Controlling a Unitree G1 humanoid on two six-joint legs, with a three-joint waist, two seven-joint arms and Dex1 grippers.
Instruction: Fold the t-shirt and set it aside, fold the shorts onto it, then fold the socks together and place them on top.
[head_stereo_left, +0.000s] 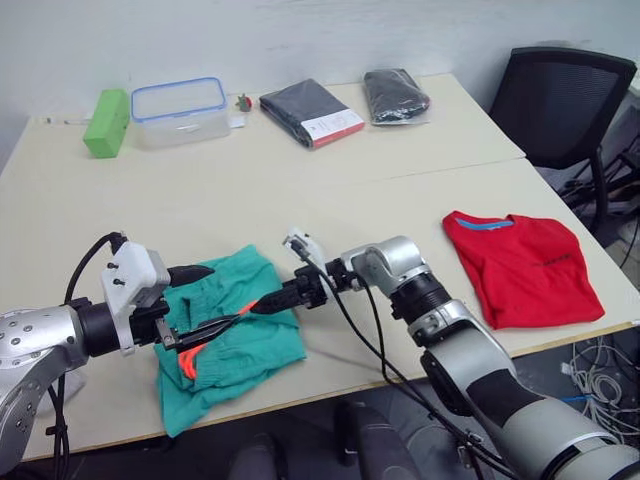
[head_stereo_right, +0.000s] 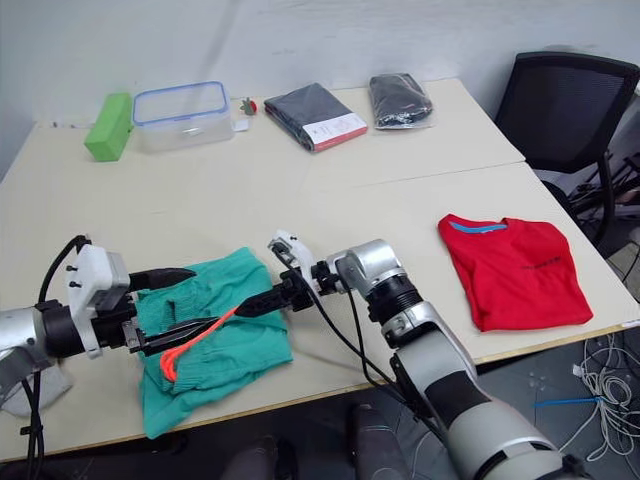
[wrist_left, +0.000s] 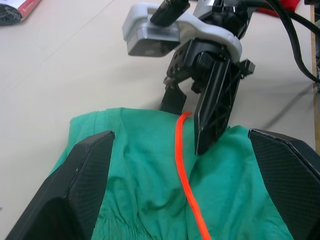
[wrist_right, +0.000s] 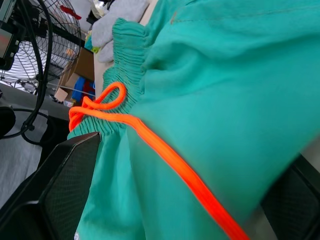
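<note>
Beige table (head_stereo_left: 300, 190) — one shorts (head_stereo_left: 235, 340), one t-shirt (head_stereo_left: 520, 265), socks

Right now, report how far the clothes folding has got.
Done: the t-shirt lies folded near the table's right edge. In hand: both grippers work on the shorts, which lie crumpled near the front edge, not yet on the t-shirt; the left gripper is open around the fabric, and the right gripper is at the cloth beside the orange drawstring. Left: finish folding the shorts, stack them, then fold the socks on top.
</note>
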